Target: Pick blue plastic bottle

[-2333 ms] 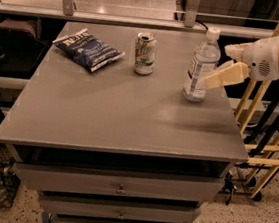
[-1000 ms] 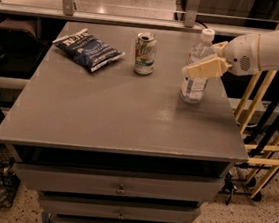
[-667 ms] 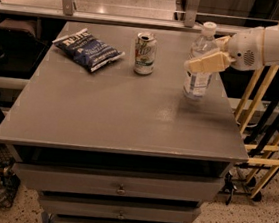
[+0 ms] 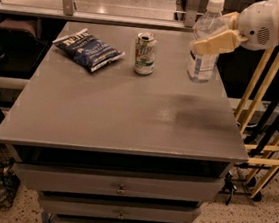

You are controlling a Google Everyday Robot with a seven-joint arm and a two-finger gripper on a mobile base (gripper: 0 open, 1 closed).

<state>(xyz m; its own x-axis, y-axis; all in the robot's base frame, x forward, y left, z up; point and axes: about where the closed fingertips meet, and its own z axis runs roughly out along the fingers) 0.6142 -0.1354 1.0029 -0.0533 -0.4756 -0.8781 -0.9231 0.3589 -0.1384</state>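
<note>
1. The gripper (image 4: 212,33) reached in from the right. Its cream fingers (image 4: 219,40) were clamped on the blue plastic bottle (image 4: 201,66) — one finger across the front of its body just above the label, the other behind it near the shoulder.
2. The bottle stood upright between the fingers, with its white cap above them and its label and base below. The base was clear of the grey cabinet top (image 4: 128,117).
3. As I judge it, the grasp was made and the lift was the step in hand. The next move called for a straight rise with a firm grip, since thin plastic could slip or tilt.
4. Left of the fingers stood a green-white can (image 4: 145,54) — near the bottle but apart from it. Farther left lay a dark blue snack bag (image 4: 88,50).
5. Count: one bottle, one can, one bag, one gripper.
</note>
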